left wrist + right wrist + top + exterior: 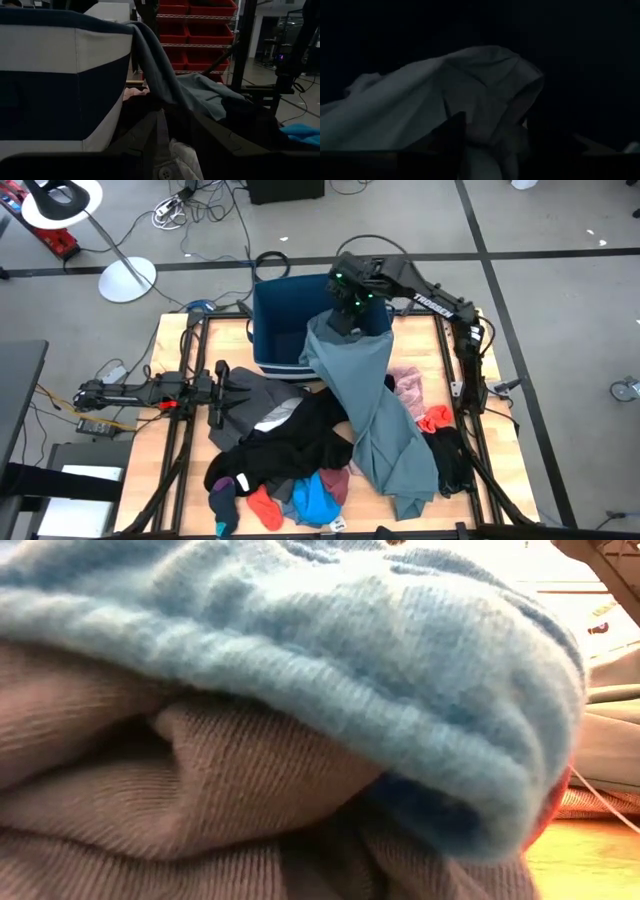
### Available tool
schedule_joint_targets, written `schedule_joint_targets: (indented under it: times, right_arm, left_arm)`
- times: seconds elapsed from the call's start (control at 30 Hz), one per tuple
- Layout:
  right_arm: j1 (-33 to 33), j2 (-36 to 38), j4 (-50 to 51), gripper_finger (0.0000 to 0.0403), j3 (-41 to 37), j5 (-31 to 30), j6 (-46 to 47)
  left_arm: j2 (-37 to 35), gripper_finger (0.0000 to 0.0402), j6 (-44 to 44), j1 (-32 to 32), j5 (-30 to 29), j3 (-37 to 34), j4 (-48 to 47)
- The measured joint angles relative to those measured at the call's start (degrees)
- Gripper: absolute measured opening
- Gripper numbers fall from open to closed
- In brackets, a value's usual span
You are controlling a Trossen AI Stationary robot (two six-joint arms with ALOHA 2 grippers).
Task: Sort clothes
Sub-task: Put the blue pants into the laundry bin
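Grey-teal garment half in the bin, right arm above it

Your right gripper (347, 308) hangs over the bin (268, 330) at the table's far edge; whether its fingers pinch the grey-teal garment (375, 415) you cannot tell. The garment's long axis trails from the bin rim toward the near right corner (left gripper (218, 393), spread, waits by the left edge).

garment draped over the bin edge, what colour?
Grey-teal garment, plain, no pattern; the high view shows it best.
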State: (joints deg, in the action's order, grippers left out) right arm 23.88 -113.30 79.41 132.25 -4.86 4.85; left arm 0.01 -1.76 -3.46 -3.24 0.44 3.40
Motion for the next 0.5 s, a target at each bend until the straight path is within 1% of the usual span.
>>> schedule_joint_targets:
  times: [0.1, 0.27, 0.43, 0.5]
  right_arm:
    - [-0.06, 2.37, 0.43, 0.0228, 0.00, -0.30, -0.41]
    - [-0.66, 7.47, 4.44, 0.0226, 0.00, -0.54, 0.81]
    - [-3.24, 12.81, 10.90, 0.0218, 0.00, -0.63, 4.55]
    - [-5.11, 15.06, 10.52, 0.0214, -0.04, -0.28, 6.64]
  left_arm:
    - [0.00, 0.0124, 0.00, -0.01, 0.01, 0.00, 0.02]
    - [0.00, 0.0124, 0.00, -0.02, 0.01, 0.01, 0.04]
    - [0.00, 0.0124, 0.01, -0.01, 0.01, 0.01, 0.07]
    - [0.00, 0.0124, 0.01, -0.01, 0.01, 0.01, 0.07]
